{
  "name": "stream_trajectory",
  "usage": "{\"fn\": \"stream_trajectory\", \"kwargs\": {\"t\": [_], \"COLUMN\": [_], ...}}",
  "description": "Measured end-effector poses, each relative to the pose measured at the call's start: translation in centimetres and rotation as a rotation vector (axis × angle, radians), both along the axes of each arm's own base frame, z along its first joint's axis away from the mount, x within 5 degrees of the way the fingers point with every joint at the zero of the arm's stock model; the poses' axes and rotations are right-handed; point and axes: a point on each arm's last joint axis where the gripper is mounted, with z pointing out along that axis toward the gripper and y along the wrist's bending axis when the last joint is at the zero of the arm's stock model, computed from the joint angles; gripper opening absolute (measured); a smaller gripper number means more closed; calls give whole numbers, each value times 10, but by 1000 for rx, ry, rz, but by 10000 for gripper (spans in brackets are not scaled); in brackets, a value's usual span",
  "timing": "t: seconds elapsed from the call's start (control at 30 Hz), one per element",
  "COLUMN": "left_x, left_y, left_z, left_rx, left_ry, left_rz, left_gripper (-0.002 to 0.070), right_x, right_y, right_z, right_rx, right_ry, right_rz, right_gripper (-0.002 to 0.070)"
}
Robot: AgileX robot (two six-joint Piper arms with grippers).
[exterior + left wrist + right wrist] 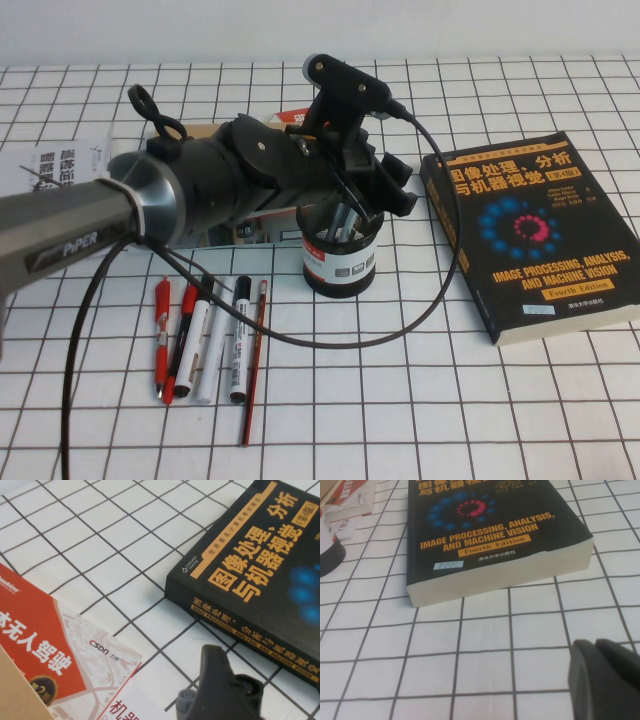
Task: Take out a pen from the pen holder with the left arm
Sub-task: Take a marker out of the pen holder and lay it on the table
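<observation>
A black pen holder (340,268) with a white label stands mid-table, with several pens upright in it. My left gripper (372,205) hangs right over its mouth, among the pen tops, open. In the left wrist view one dark finger (220,680) shows, and a grey pen top (185,700) stands close beside it; the other finger is out of frame. My right gripper (594,642) is outside the high view. It hovers low over the checked cloth in front of the black book, with its fingers together and nothing in them.
A thick black textbook (535,240) lies right of the holder. A red-and-white book (295,120) lies behind it under my arm, and a white booklet (50,165) at far left. Several pens and markers (205,335) lie in a row near the front left. My arm's cable (440,270) loops around the holder.
</observation>
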Motion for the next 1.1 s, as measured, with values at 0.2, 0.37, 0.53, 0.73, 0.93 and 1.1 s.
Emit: {"fn": "stream_trajectory", "kwargs": {"t": [0.2,0.37,0.53,0.73,0.93,1.1], "left_x": [-2,-3,-5,-9,-24,-48], "left_y": [-1,-2,-1,6,20,35], "left_z": [-1,-2,2,33,86,133], "left_rx": [2,18,32,-7,-52,-101], "left_ry": [14,21,5,-82,-230,-331], "left_rz": [-16,-42,-58,-24,-6,-28], "left_gripper": [272,120,123,123,122,122], "right_x": [0,0,0,0,0,0], "right_y": [0,0,0,0,0,0], "right_z": [0,0,0,0,0,0], "right_rx": [0,0,0,0,0,0], "right_ry": [0,0,0,0,0,0], "right_rz": [0,0,0,0,0,0], "right_gripper": [-16,-16,-16,-16,-16,-16]}}
